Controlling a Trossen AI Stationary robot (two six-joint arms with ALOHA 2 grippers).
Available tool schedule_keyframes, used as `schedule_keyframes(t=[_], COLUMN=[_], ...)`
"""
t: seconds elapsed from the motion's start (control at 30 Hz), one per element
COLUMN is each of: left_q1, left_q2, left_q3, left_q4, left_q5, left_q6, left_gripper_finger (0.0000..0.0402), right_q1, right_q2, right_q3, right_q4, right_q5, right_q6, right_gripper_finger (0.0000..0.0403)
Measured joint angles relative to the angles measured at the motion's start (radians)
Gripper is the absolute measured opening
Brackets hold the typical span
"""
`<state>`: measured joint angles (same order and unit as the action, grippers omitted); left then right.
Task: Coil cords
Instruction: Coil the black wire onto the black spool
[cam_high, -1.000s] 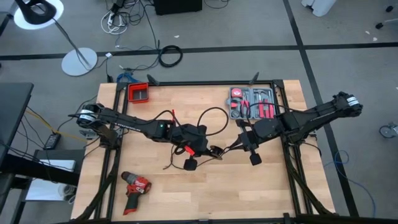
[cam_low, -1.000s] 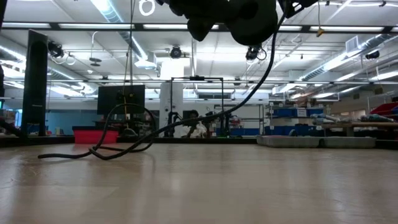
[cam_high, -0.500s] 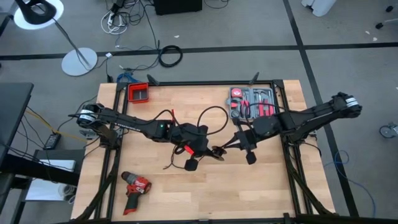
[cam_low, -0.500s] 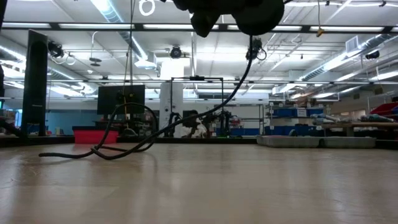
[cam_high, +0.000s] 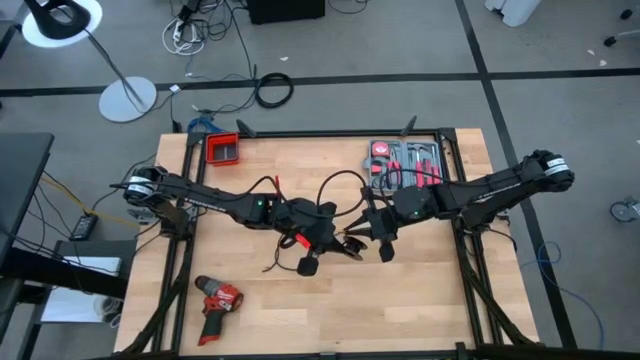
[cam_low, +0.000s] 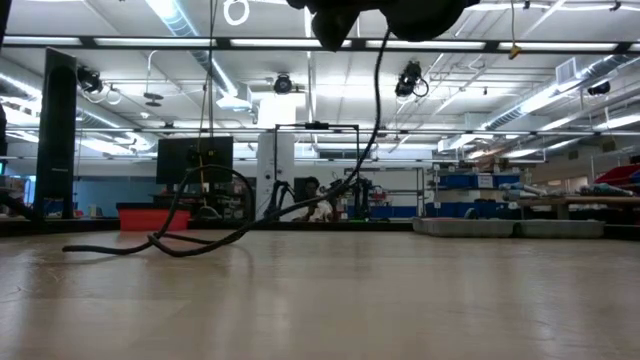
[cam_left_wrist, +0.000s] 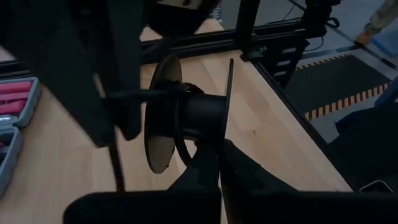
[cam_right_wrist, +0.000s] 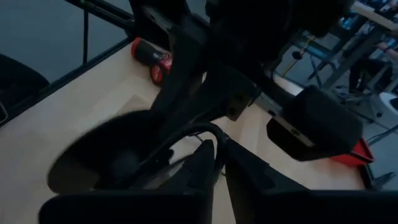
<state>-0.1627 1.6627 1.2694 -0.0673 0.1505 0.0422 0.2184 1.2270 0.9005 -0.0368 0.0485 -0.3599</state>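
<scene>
wooden slats of the bench (cam_high: 430, 300) fill the high view, set on a grey workshop floor. one thin black cord (cam_high: 340, 185) is in play — it loops up over mid-bench toward the tool case, trails a loose end leftward on the wood, and runs onto a black spool (cam_left_wrist: 186, 118) held at the centre. the left gripper (cam_high: 318, 240) is pinched on the spool's edge in its wrist view, fingers together, with a turn of cord already around the hub. the right gripper (cam_high: 372, 228) sits just beside it with the cord between its slightly open fingers, feeding it in. judging by the big slack loop, winding is only begun; the next move calls for carrying the cord around the hub again while keeping it taut so it does not slip off the flange. counted: one cord, one spool, one red drill (cam_high: 217, 300), one red bin (cam_high: 223, 151), one tool case (cam_high: 405, 163), two arms.
</scene>
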Motion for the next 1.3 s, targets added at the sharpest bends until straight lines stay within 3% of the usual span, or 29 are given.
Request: schedule_keyframes(t=[0.2, 0.53, 1.3], left_q1=[-0.001, -0.001, 0.0], left_q2=[0.0, 0.0, 0.0], left_q3=[0.0, 0.0, 0.0], left_q4=[0.02, 0.059, 0.087], left_q5=[0.028, 0.126, 0.169], left_q6=[0.048, 0.109, 0.137], left_gripper_finger=[0.0, 0.0, 0.0], right_q1=[-0.019, -0.101, -0.219], right_q2=[-0.01, -0.01, -0.002], right_q3=[0.0, 0.0, 0.0], right_q4=[0.01, 0.052, 0.041], right_q5=[-0.082, -0.377, -0.627], right_q6=[0.006, 0.071, 0.2], right_gripper_finger=[0.0056, 0.0055, 0.0051])
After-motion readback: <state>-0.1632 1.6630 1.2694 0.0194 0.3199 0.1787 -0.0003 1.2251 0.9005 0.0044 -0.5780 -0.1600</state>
